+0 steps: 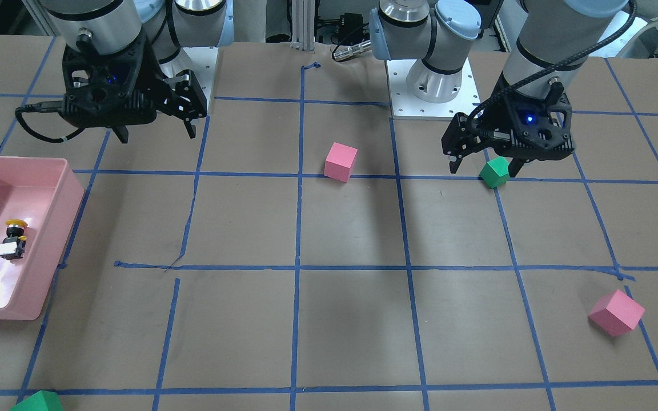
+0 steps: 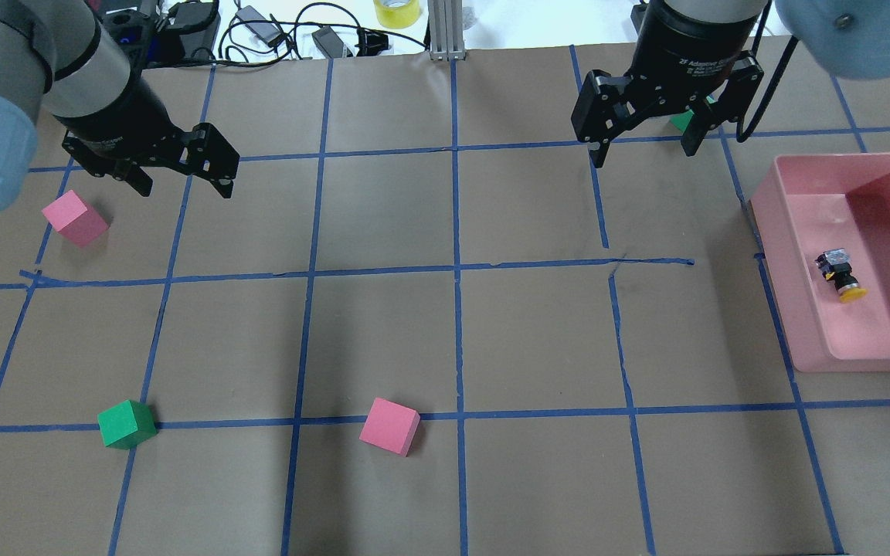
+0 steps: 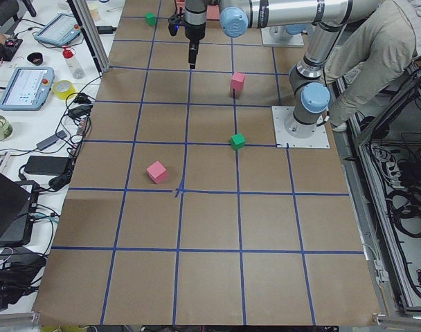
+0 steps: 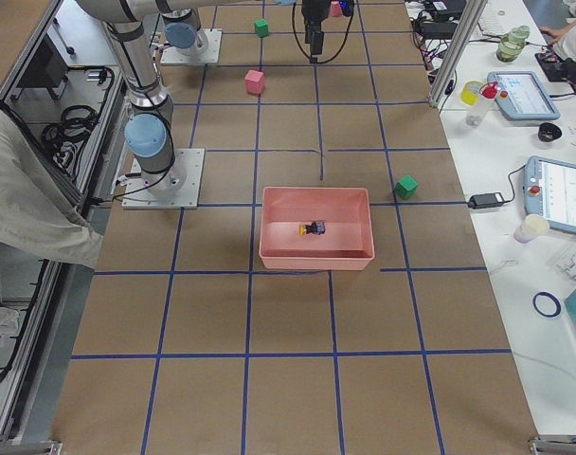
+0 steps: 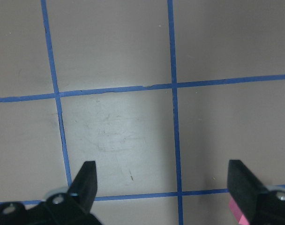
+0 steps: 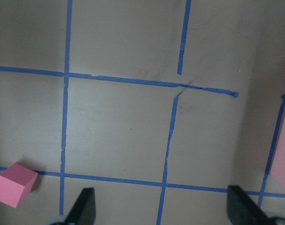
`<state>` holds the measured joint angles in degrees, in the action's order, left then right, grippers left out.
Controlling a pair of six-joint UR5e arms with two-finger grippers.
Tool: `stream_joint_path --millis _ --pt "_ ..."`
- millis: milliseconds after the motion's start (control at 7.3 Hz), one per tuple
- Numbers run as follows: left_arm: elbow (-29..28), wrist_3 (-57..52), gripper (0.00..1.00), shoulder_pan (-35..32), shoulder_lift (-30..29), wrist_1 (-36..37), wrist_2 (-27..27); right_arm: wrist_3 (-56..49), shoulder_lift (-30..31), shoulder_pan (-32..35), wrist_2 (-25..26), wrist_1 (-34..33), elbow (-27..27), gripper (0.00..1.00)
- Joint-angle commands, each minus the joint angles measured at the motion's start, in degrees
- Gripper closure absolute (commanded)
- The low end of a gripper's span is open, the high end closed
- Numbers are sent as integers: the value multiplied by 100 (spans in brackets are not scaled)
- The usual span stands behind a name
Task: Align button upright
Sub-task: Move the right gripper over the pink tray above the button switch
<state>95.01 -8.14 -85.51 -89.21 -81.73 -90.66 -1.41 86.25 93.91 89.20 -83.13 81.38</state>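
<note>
The button [image 2: 840, 276] lies on its side on the floor of the pink bin [image 2: 789, 301], yellow cap toward the robot and grey block pointing away; it is not upright. The bin sits at the robot's right end of the table [image 2: 383, 324].

The right gripper [image 2: 643, 157] hangs above the table, well apart from the bin, jaws spread wide with nothing between them. The left gripper [image 2: 185, 188] is likewise released and empty, over the taped grid near 1 pink cube [image 2: 74, 218].

Loose items: 1 green cube [image 2: 127, 424], a 2nd pink cube [image 2: 389, 425], and a 2nd green cube [image 2: 681, 120] partly hidden behind the right gripper.
</note>
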Motion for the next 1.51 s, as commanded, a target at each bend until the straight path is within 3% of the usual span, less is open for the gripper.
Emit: stream_joint_path --millis 0,411,685,1096,1370 --pt "0 -3 0 0 0 -1 5 -52 -38 -599 36 42 18 0" --pt "0 6 0 0 9 8 5 -623 -64 -821 98 -37 53 0" --pt "0 -3 0 0 9 -1 5 -1156 -177 -1660 150 -272 332 0" --pt "0 -3 0 0 9 -1 5 -2326 -616 -3016 273 -2542 1631 0" --pt "0 -3 0 0 9 -1 5 -2538 -889 -3561 432 -3522 2318 0"
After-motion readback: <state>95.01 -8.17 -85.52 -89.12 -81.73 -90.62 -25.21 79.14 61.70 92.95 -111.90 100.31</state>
